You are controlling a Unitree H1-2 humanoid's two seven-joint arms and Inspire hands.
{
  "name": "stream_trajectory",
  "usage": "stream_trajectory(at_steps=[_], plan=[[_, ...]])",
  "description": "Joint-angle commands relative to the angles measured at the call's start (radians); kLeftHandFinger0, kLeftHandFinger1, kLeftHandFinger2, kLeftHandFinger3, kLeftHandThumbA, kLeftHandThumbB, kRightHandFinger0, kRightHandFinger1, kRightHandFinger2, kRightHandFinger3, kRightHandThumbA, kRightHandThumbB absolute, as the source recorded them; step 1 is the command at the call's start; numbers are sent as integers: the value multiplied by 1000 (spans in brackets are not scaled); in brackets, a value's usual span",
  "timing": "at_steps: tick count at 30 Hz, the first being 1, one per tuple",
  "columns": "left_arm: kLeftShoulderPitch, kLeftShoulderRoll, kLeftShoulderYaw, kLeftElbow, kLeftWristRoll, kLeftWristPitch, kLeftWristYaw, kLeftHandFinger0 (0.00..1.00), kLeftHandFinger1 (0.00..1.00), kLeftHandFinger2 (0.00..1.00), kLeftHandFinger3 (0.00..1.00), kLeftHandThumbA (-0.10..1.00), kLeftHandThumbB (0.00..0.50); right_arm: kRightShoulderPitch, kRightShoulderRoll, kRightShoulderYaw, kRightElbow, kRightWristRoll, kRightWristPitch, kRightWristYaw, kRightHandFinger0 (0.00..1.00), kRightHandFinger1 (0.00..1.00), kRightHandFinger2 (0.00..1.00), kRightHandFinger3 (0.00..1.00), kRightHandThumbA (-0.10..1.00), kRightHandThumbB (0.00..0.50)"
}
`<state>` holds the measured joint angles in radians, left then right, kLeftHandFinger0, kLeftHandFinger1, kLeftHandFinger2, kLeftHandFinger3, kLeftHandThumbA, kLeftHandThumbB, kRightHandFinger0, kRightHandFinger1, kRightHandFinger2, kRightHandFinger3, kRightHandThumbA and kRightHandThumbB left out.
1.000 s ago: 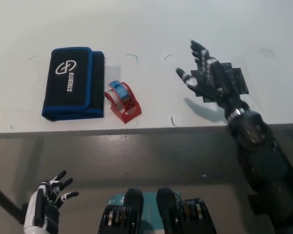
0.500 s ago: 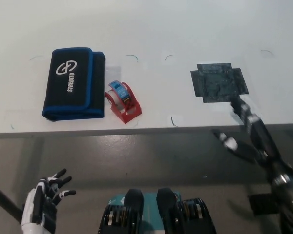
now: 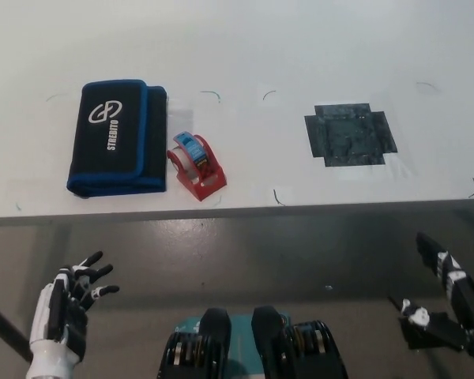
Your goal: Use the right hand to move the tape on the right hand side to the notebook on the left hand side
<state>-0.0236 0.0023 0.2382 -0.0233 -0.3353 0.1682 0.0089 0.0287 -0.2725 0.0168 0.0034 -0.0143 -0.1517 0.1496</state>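
I see my right hand (image 3: 450, 296) empty below the desk (image 3: 300, 47), fingers apart; left hand (image 3: 63, 304) likewise. The tape (image 3: 196, 164) sits beside the notebook (image 3: 117, 136) (touching? unclear).

The black, blue-edged notebook (image 3: 117, 137) bears a white logo and the word "STREBITO".

white table (image 3: 300, 47), black taped patch (image 3: 350, 134)

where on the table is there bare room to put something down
Free: the wide strip between the red tape dispenser and the black patch, and the whole far side of the table. Crowded: the left, where the dispenser sits right beside the black-and-blue notebook case.
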Motion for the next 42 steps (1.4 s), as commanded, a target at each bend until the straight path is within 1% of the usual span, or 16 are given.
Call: stream_trajectory(at_steps=[1, 6, 8, 11, 20, 24, 26, 28, 30, 31, 34, 37, 38, 40, 41, 42], plan=[[-25, 10, 4, -19, -17, -2, -6, 482, 666, 714, 1000, 748, 132, -8, 4, -14, 10, 27, -22, 5, 1000, 1000, 1000, 1000, 840, 283], [-3, 13, -1, -16, -3, -22, -14, 537, 697, 735, 1000, 760, 114, -1, 23, -22, 23, 42, -16, -2, 1000, 1000, 1000, 1000, 872, 297], [2, 12, -2, -13, 0, -29, -15, 534, 687, 735, 1000, 749, 114, -2, 27, -24, 22, 40, -14, -3, 1000, 1000, 1000, 1000, 876, 300], [19, 13, 1, -21, -6, -24, -17, 507, 669, 737, 1000, 724, 79, 4, 34, -21, 26, 25, -12, -6, 1000, 1000, 1000, 1000, 904, 316], [62, 6, -13, -23, 17, -44, -15, 533, 656, 723, 1000, 727, 14, 13, 26, -10, 43, 17, -26, 8, 1000, 1000, 1000, 1000, 877, 296], [81, -5, -12, -28, 11, -41, -8, 496, 648, 701, 985, 693, 20, 19, 31, -8, 33, 67, 7, 38, 1000, 1000, 1000, 1000, 857, 302], [84, -7, -4, -29, -55, 6, -35, 529, 710, 825, 1000, 763, 20, 17, 32, -3, 40, 52, 7, 35, 1000, 1000, 1000, 1000, 898, 319], [76, -10, 5, -23, -76, 25, -32, 535, 690, 841, 1000, 846, 3, 9, 32, -4, 58, 54, -2, 38, 1000, 1000, 1000, 1000, 888, 319], [70, -8, 5, -19, -74, 24, -29, 537, 687, 839, 1000, 853, 0, 5, 31, -5, 58, 55, 7, 39, 1000, 1000, 1000, 1000, 890, 328], [68, -6, 2, -16, -65, 15, -30, 500, 661, 788, 1000, 820, 15, 5, 30, -5, 50, 54, 13, 39, 1000, 1000, 1000, 1000, 902, 335], [54, 8, -4, -6, -68, 20, -40, 511, 693, 816, 1000, 802, 85, -6, 29, -5, 52, 48, 10, 36, 1000, 1000, 1000, 1000, 906, 320], [46, 2, 9, -12, -108, 47, -39, 527, 702, 820, 1000, 817, 75, -13, 31, -5, 55, 51, 8, 37, 1000, 1000, 1000, 1000, 901, 310], [42, -9, 21, -19, -138, 69, -31, 501, 694, 821, 1000, 867, 39, -13, 30, -7, 60, 57, 13, 39, 1000, 1000, 1000, 1000, 906, 323], [39, -17, 35, -27, -156, 93, -17, 511, 700, 818, 1000, 891, 28, -10, 31, -8, 54, 54, 15, 36, 1000, 1000, 1000, 1000, 901, 324], [40, -20, 38, -29, -157, 101, -10, 510, 675, 788, 987, 891, 23, -8, 32, -8, 54, 51, 15, 34, 1000, 1000, 1000, 1000, 899, 330], [39, -22, 42, -30, -153, 103, -6, 504, 644, 760, 912, 883, 19, -5, 34, -9, 46, 56, 24, 33, 1000, 1000, 1000, 1000, 888, 331]])
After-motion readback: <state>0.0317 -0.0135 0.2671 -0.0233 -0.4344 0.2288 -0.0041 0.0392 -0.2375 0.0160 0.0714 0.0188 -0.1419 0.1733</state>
